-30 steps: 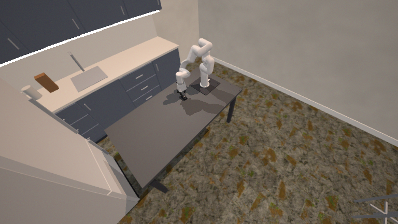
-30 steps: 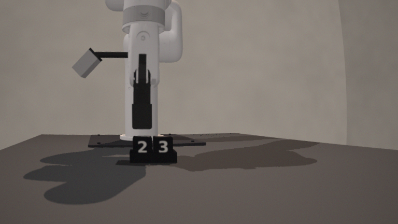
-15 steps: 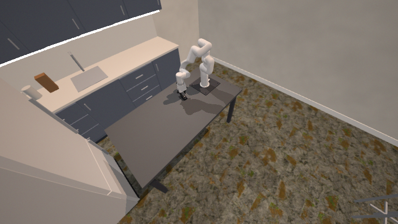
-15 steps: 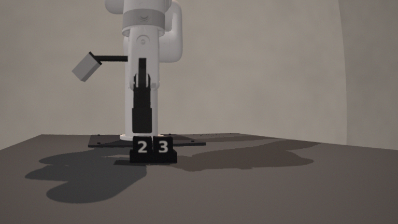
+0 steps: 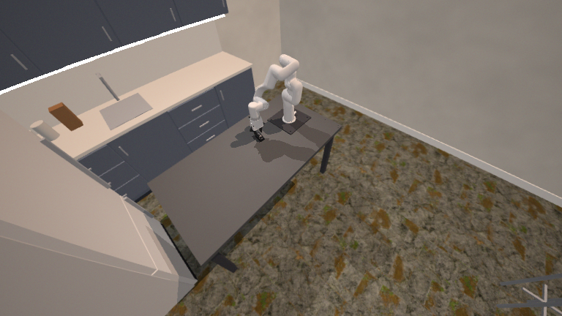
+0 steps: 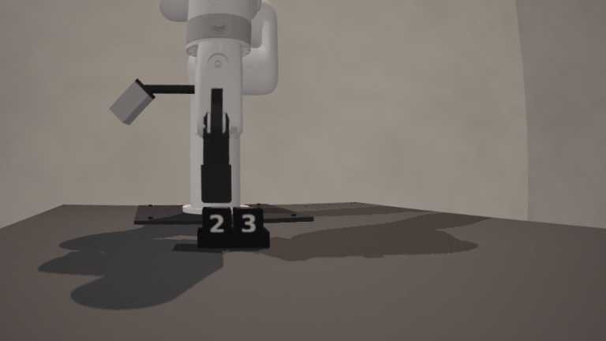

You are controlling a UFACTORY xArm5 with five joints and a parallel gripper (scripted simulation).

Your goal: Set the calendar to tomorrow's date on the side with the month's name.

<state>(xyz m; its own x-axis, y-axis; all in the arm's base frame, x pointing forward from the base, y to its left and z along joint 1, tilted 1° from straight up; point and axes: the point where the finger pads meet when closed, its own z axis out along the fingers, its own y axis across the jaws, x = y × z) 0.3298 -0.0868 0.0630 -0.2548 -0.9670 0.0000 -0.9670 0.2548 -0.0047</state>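
Note:
The calendar is a low black tray [image 6: 233,240] on the dark table, holding two black cubes side by side. The left cube [image 6: 216,223] shows a white 2 and the right cube [image 6: 248,223] a white 3, both upright towards the exterior camera. I cannot read a month's name on the tray. My gripper [image 6: 216,197] points straight down, its fingertips just above the top of the left cube. I see it edge-on; it is partly open with nothing between the fingers. In the top view the gripper [image 5: 257,131] and the calendar are small, close to the arm's base.
The arm's base stands on a black mounting plate [image 6: 223,215] just behind the tray. A grey camera box on a black bracket [image 6: 132,101] sticks out to the left of the wrist. A kitchen counter with drawers [image 5: 165,105] runs along the table's far-left side.

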